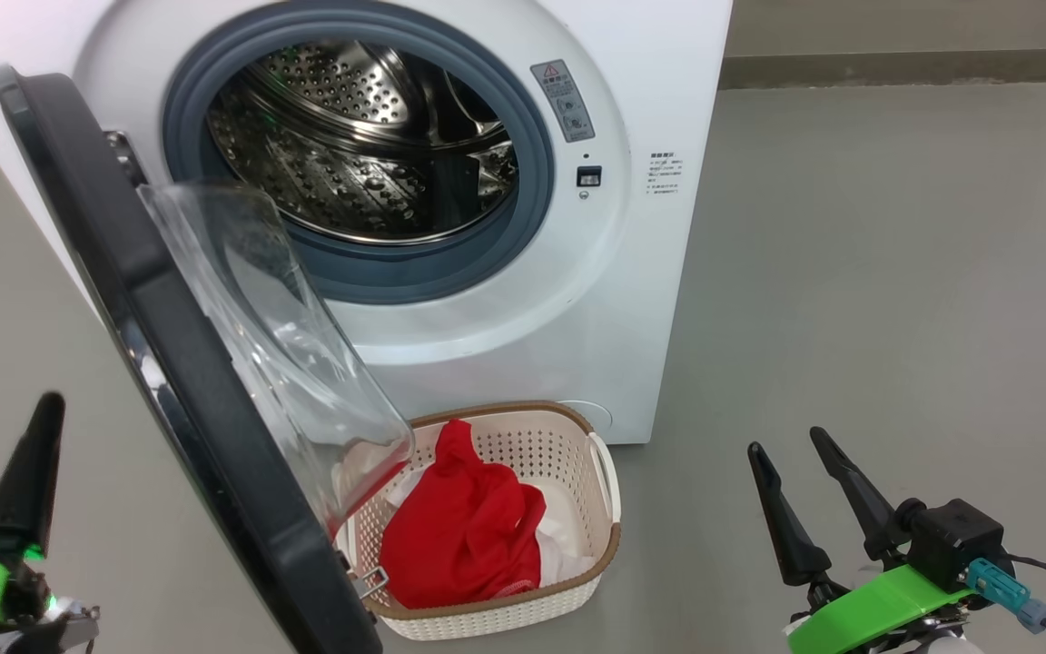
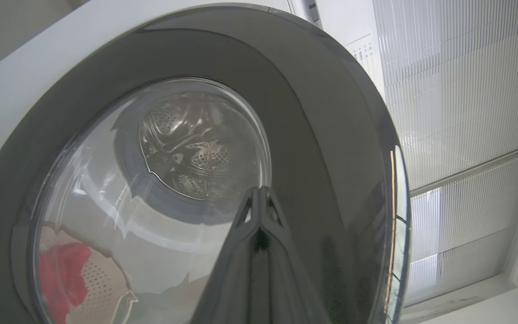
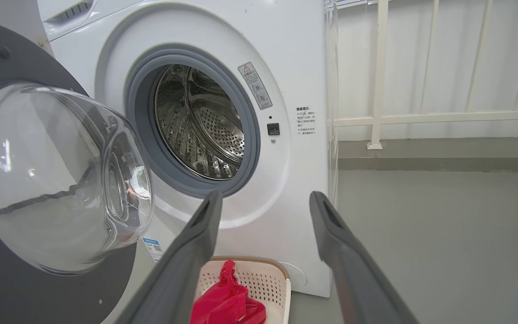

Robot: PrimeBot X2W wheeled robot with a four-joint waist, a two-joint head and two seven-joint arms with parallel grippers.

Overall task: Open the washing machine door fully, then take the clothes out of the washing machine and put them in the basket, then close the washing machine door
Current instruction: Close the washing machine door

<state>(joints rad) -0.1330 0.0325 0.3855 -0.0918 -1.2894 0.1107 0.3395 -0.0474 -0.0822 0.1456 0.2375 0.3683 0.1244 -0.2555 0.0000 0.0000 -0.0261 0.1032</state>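
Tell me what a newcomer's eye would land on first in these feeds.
The washing machine door stands open at the left of the head view, its glass bowl bulging toward the basket. Behind it the steel drum looks empty, and bright red clothes lie in the basket on the floor before the washing machine. The left gripper is shut at lower left, the right gripper open at lower right.

The grey floor (image 1: 895, 272) carries the white washing machine (image 1: 659, 318), which stands directly on it. The basket (image 1: 487, 622) also stands on the floor, just in front of the washing machine, below its round opening. Whether they touch, I cannot tell.
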